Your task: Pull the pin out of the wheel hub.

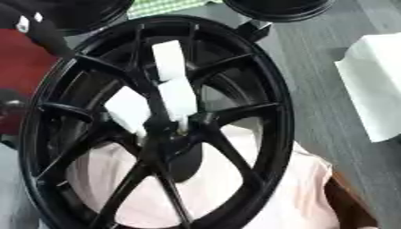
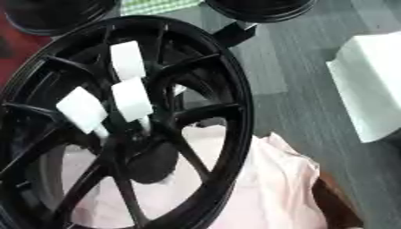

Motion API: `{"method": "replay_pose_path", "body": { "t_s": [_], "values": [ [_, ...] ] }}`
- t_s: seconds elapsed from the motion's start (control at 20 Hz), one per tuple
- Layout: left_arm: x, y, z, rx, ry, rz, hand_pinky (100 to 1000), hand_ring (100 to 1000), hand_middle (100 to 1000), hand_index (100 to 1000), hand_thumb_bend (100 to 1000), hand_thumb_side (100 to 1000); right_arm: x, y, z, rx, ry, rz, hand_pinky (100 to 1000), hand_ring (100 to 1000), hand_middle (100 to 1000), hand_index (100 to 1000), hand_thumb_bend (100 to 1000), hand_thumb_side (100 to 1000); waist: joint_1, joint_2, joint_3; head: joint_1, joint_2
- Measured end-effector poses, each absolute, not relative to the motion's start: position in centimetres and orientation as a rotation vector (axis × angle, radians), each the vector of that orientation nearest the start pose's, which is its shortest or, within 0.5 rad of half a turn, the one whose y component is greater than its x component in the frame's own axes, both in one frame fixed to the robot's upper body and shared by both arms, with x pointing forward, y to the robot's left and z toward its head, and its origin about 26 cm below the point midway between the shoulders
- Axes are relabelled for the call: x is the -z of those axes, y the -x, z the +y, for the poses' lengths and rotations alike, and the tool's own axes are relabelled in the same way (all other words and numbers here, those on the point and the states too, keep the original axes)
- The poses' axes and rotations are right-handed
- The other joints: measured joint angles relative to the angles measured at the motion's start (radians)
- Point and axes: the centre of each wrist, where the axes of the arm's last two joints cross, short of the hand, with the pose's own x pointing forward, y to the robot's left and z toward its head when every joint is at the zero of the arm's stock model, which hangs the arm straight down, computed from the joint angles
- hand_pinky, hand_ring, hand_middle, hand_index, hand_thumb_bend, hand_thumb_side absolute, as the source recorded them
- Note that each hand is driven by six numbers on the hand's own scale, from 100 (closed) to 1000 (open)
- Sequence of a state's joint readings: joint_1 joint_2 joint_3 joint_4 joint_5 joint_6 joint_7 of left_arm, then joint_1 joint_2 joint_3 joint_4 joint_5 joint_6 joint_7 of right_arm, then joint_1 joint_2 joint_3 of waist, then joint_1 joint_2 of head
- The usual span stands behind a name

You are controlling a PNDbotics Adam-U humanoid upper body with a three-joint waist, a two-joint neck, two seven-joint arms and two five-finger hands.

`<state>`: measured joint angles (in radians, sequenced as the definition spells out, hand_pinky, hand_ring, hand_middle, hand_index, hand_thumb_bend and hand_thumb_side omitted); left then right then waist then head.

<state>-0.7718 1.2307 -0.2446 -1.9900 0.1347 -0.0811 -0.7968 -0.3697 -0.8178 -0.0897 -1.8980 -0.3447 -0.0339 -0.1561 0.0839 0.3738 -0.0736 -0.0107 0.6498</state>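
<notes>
Wheel hub: the black wheel hub [image 1: 262, 89] stands tilted on a pink cloth [image 1: 305, 188], its spoked face turned up towards the head camera, filling the left and middle of the view.
Pin: three white blocks sit on the spokes by the hub's centre. The middle white block [image 1: 178, 96] has a thin pale stalk running down into the centre, so I judge this to be the pin.
Long axis: the block and stalk run from just above the hub's centre down into it, so the pull goes outward, off the spoked face.
Robot hand: one robot hand shows at the top-left corner of the left eye view. Wide, narrow or holding, I cannot tell.
Pin relative to hand: the pin lies to its right and lower in the left eye view. The pin sits left of the view's middle, which would favour the left arm.
Nearby: a white box [image 2: 368, 85] lies well apart by the right edge.
</notes>
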Motion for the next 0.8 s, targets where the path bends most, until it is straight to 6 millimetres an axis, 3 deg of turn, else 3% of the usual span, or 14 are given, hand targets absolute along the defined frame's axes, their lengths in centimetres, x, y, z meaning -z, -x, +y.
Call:
{"method": "replay_pose_path", "body": {
  "t_s": [0.4, 0.8],
  "values": [
    [-39.3, -30.0, 25.2, 2.141, -0.337, -1.521, 819, 798, 771, 870, 361, 734, -28.1, -30.4, -34.8, -0.384, 0.352, -2.307, 890, 745, 663, 761, 100, 740, -0.007, -0.018, 0.002, 0.007, 0.009],
    [-38.6, -32.1, 24.2, 2.112, -0.239, -1.508, 820, 817, 776, 887, 456, 653, -27.9, -30.5, -34.8, -0.381, 0.347, -2.306, 890, 744, 663, 761, 100, 741, -0.007, -0.029, 0.003, 0.009, 0.017]
  ]
}}
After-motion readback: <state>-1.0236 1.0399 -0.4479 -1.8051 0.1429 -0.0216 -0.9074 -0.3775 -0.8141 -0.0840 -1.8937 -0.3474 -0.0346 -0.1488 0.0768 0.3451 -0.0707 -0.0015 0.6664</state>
